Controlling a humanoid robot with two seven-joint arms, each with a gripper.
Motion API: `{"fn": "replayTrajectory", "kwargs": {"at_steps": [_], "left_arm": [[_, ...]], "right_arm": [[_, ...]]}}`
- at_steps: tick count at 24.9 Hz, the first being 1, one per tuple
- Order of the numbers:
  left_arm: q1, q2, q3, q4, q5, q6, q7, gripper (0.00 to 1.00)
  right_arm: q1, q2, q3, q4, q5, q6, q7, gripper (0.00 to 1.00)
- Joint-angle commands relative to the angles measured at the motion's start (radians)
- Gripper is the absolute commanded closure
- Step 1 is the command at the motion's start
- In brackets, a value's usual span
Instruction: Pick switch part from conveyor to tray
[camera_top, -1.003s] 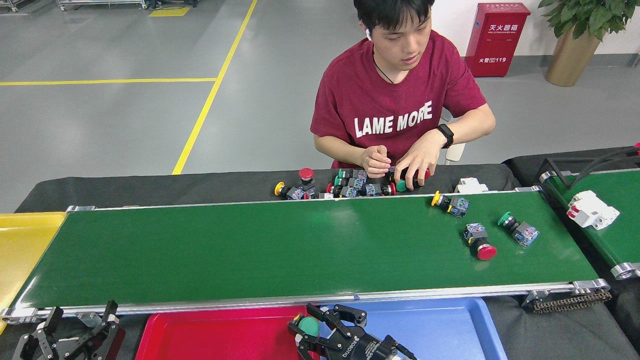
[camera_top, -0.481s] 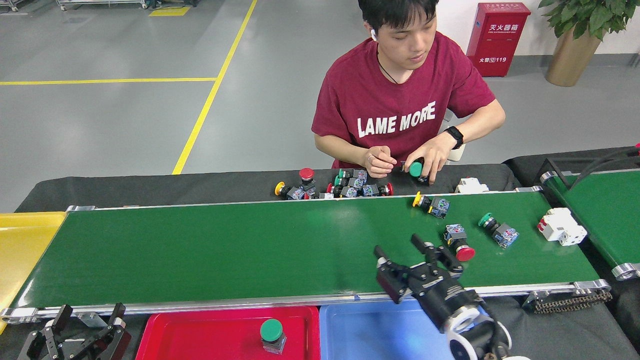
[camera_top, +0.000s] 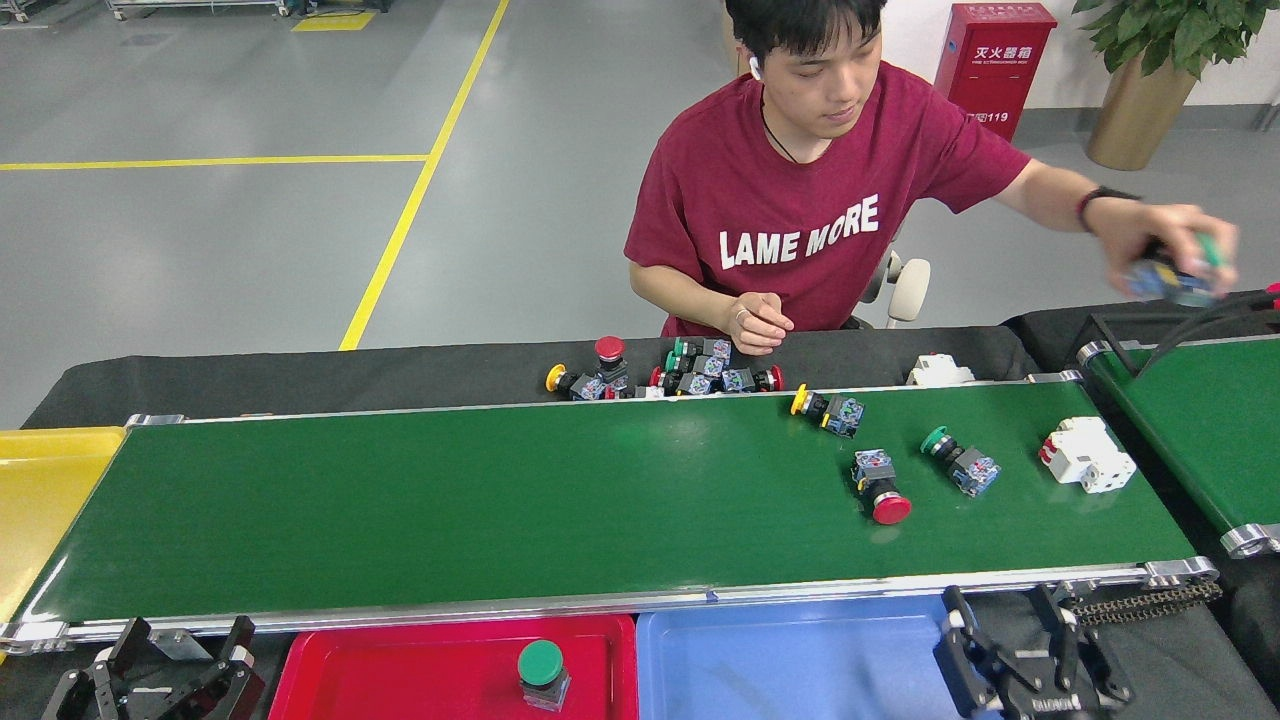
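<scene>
On the long green conveyor (camera_top: 450, 510) lie three switch parts toward its right end: a yellow-capped one (camera_top: 826, 410), a red-capped one (camera_top: 880, 486) and a green-capped one (camera_top: 958, 460), with a white block part (camera_top: 1086, 456) further right. A green-capped switch part (camera_top: 543, 673) stands in the red tray (camera_top: 400, 670). My right gripper (camera_top: 1010, 625) is low at the bottom right, below the conveyor's near rail, open and empty. My left gripper (camera_top: 180, 645) sits at the bottom left, open and empty.
A blue tray (camera_top: 800, 660) lies beside the red one, a yellow tray (camera_top: 45, 490) at the far left. A seated person reaches a hand (camera_top: 1170, 260) holding a part toward the second belt (camera_top: 1210, 420) at right. Several switch parts (camera_top: 670, 375) lie behind the conveyor.
My right gripper dropped the green-capped part into the red tray, swung over the belt, then pulled back to the bottom right. The parts rode leftward. The person's hand moved right.
</scene>
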Motion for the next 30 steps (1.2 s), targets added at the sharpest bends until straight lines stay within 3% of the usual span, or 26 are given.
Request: {"fn": "replayTrajectory", "kwargs": {"at_steps": [1, 5, 9, 14, 17, 19, 23, 30], "left_arm": [[-0.003, 0.006, 0.004, -0.012, 0.004, -0.002, 0.008, 0.00], [-0.003, 0.008, 0.004, -0.009, 0.004, -0.002, 0.008, 0.00], [-0.006, 0.008, 0.004, -0.006, 0.004, -0.001, 0.008, 0.00], [-0.007, 0.008, 0.004, -0.006, 0.004, -0.001, 0.008, 0.00], [-0.007, 0.008, 0.004, -0.004, 0.002, -0.001, 0.008, 0.00], [-0.007, 0.008, 0.004, -0.004, 0.002, -0.001, 0.008, 0.00], [-0.007, 0.008, 0.005, -0.004, 0.002, -0.001, 0.008, 0.00], [-0.009, 0.008, 0.005, -0.006, 0.004, 0.001, 0.008, 0.00]], "right_arm": [[-0.033, -0.004, -0.002, -0.014, 0.003, -0.001, -0.014, 0.04], [-0.185, 0.023, 0.052, 0.068, 0.046, 0.050, 0.050, 0.07], [-0.369, 0.034, 0.190, 0.253, 0.117, 0.203, 0.072, 0.06], [-0.560, 0.042, 0.372, 0.492, 0.121, 0.327, 0.073, 0.06], [-0.629, 0.057, 0.437, 0.566, 0.115, 0.344, 0.078, 0.09], [-0.639, 0.049, 0.463, 0.568, 0.111, 0.329, 0.101, 0.25], [-0.639, 0.040, 0.468, 0.571, 0.100, 0.186, 0.136, 0.79], [-0.637, 0.039, 0.468, 0.537, 0.037, 0.133, 0.142, 0.97]]}}
